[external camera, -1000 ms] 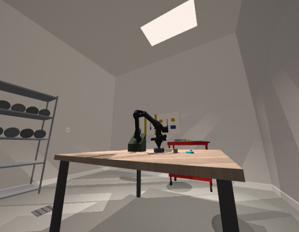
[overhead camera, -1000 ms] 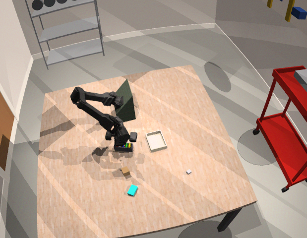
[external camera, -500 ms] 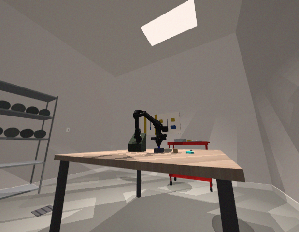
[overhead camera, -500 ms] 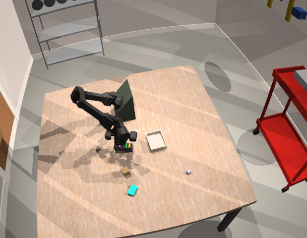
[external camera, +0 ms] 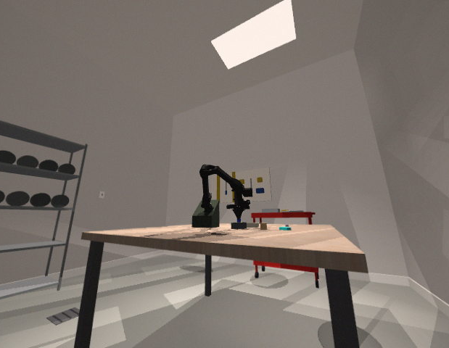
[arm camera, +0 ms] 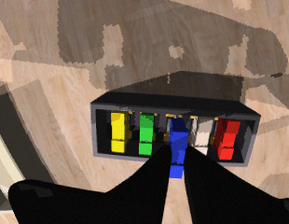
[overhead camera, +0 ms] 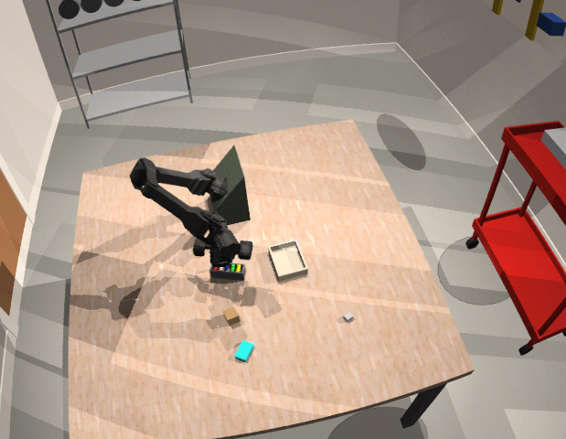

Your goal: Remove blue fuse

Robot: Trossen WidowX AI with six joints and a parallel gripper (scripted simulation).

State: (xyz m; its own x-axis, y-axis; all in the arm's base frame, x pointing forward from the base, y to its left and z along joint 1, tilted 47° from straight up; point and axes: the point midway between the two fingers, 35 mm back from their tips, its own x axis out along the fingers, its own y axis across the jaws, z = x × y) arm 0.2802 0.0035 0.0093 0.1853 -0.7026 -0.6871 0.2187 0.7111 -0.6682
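My gripper (arm camera: 176,152) (external camera: 239,218) is shut on the blue fuse (arm camera: 177,140) (external camera: 239,220), holding it upright above the fuse block (arm camera: 170,161) (external camera: 238,225) (overhead camera: 228,276). The fuse stands higher than the others; whether its lower end is fully clear of the block cannot be told. In the wrist view, the yellow fuse (arm camera: 118,132) and green fuse (arm camera: 145,133) sit in the block to its left, the white fuse (arm camera: 203,132) and red fuse (arm camera: 227,135) to its right. The cream tray (overhead camera: 293,274) (external camera: 252,225) lies right of the block in the top view.
A tan block (overhead camera: 231,315) (external camera: 263,226), a cyan block (overhead camera: 244,350) (external camera: 285,228) and a small grey block (overhead camera: 347,316) lie on the wooden table (overhead camera: 330,358). A dark green wedge (overhead camera: 234,193) (external camera: 205,220) stands by the arm's base.
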